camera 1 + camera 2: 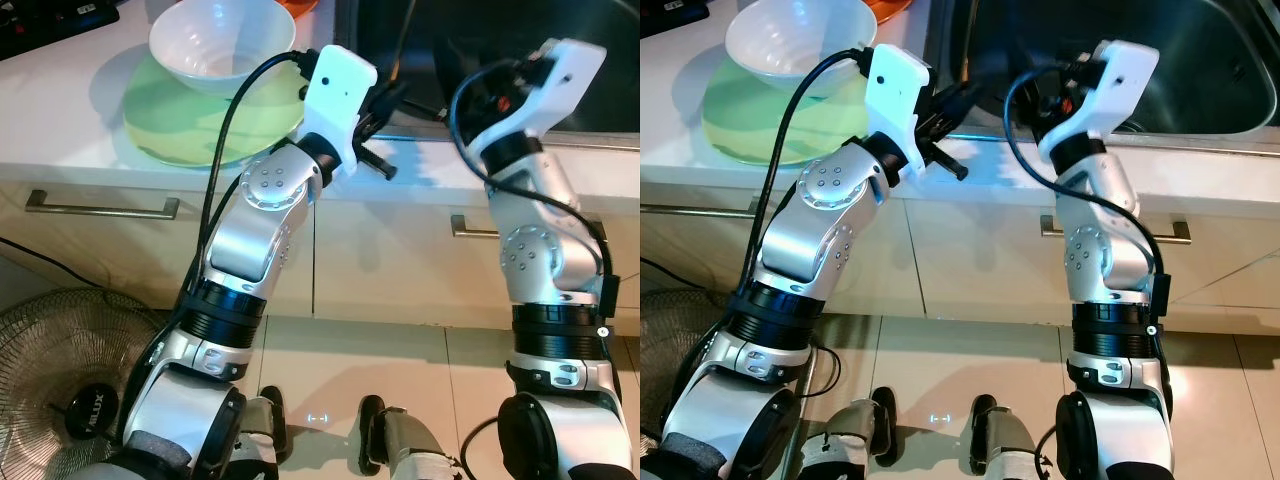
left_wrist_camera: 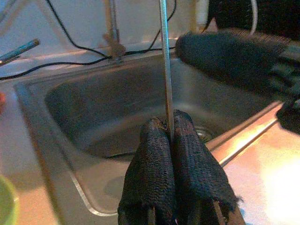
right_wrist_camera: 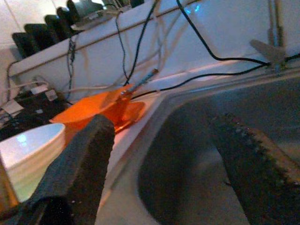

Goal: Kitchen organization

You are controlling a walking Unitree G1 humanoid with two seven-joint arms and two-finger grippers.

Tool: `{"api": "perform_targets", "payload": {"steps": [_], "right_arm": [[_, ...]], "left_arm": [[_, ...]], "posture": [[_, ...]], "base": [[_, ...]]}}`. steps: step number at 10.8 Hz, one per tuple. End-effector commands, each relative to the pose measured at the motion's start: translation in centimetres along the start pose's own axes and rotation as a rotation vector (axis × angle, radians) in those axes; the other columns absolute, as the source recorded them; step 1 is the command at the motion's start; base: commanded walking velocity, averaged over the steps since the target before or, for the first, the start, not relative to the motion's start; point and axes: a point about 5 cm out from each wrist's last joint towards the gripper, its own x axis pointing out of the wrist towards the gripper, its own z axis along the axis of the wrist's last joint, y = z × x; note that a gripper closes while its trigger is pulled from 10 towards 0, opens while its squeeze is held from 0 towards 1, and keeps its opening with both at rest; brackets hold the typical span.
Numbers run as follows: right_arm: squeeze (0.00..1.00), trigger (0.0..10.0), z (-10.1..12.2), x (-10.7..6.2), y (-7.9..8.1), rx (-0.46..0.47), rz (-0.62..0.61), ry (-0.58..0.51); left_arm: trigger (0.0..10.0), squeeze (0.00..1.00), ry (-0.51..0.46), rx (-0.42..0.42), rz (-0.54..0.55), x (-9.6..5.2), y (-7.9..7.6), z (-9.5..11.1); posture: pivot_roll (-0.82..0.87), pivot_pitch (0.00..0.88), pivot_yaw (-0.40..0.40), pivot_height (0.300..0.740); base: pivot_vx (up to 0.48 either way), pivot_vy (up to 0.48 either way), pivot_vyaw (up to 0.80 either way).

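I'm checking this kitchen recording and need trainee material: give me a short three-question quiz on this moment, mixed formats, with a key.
1. True or false: the left gripper is shut on a thin metal rod above the sink.
2. Multiple choice: the white bowl stands on A) the floor, B) a green plate, C) the sink's bottom.
3. Fill in: the right gripper, held at the sink, has its fingers ____.

Key
1. True: both fingers press together around the rod.
2. B: the bowl rests on the plate on the counter.
3. Open: a wide gap lies between them.
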Motion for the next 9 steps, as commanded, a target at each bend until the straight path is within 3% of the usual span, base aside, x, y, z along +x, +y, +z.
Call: {"api": "perform_targets", "payload": {"steps": [1,6,7,8,9], "right_arm": [[1.00,10.0,0.9,0.1,0.8,0.045,0.055,-0.032],[1.00,10.0,1.7,-0.3,2.3,0.128,0.213,-0.053],[0.84,10.0,1.9,-0.5,2.8,0.126,0.265,-0.053],[0.00,10.0,1.8,-0.6,3.0,0.124,0.279,-0.052],[0.00,10.0,1.7,-0.6,3.2,0.131,0.284,-0.050]], "left_arm": [[10.0,0.00,-0.002,0.008,0.007,-0.2,-0.3,0.1],[10.0,0.00,0.016,0.014,0.040,-0.3,0.2,-0.1],[10.0,0.00,0.016,0.012,0.039,-0.3,0.1,-0.1],[10.0,0.00,0.019,0.013,0.028,-0.2,-0.1,-0.1],[10.0,0.00,0.027,0.017,0.014,-0.3,-0.3,-0.3]], "posture": [[0.12,0.265,-0.004,0.740],[0.12,0.268,-0.003,0.740],[0.12,0.267,-0.003,0.740],[0.12,0.262,-0.003,0.740],[0.12,0.261,-0.003,0.740]], "base": [[0.000,0.000,0.00],[0.000,0.000,0.00],[0.000,0.000,0.00],[0.000,0.000,0.00],[0.000,0.000,0.00]]}}
